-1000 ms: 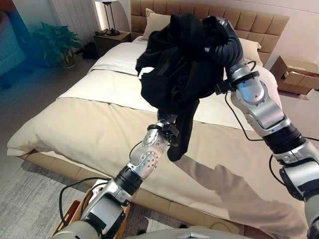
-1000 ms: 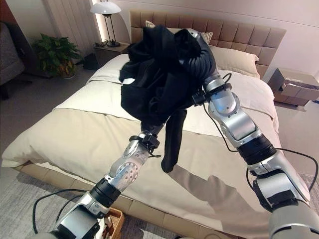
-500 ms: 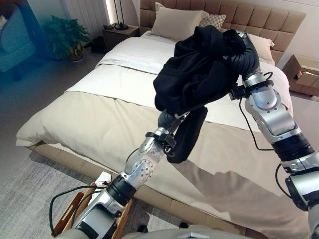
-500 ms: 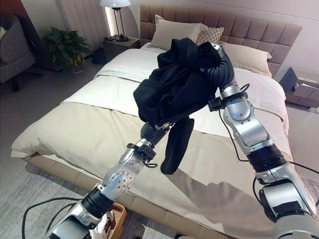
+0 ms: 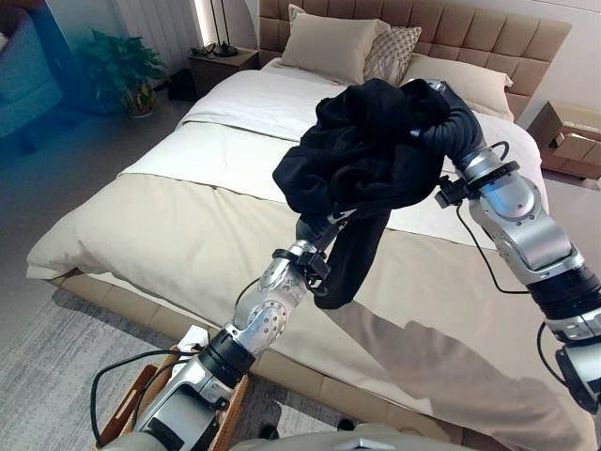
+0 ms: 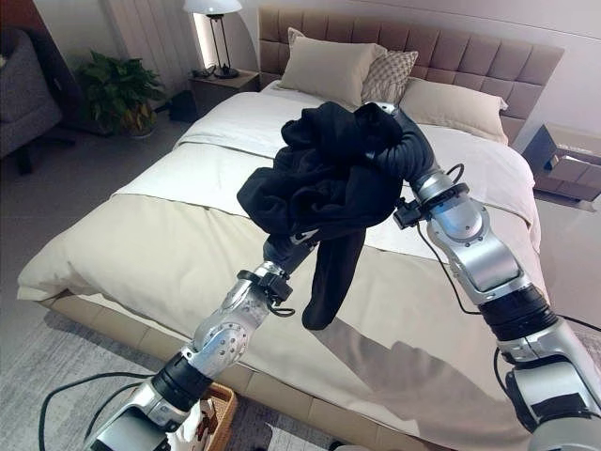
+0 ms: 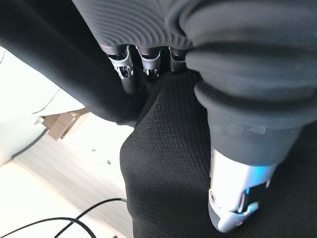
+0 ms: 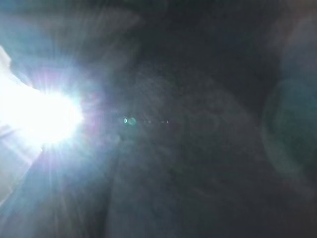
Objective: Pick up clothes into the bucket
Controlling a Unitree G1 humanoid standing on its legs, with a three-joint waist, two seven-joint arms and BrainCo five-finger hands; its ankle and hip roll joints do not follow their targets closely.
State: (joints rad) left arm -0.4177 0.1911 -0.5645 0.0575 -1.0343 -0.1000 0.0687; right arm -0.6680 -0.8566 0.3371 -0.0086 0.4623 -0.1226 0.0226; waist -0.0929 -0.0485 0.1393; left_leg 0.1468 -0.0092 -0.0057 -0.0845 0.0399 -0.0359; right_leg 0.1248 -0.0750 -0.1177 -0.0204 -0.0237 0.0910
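Holding aloft above the bed [image 5: 169, 225]: one black garment [image 5: 362, 155], bunched, with a loose end hanging down beside my left forearm. Left hand [image 7: 143, 62]: its fingers go up into the cloth from underneath, tips buried, so I cannot tell the grip. Right hand: wrapped inside the bundle's upper side, state likewise unreadable. Wicker basket [image 5: 141, 399]: on the floor, low at my left, well below the garment. Judgement: the left arm is nearer it; the load must travel down and leftward.

Head pair overlooks bed [image 5: 188, 225]; right wrist view buried, seemingly, in cloth [image 7: 168, 163].
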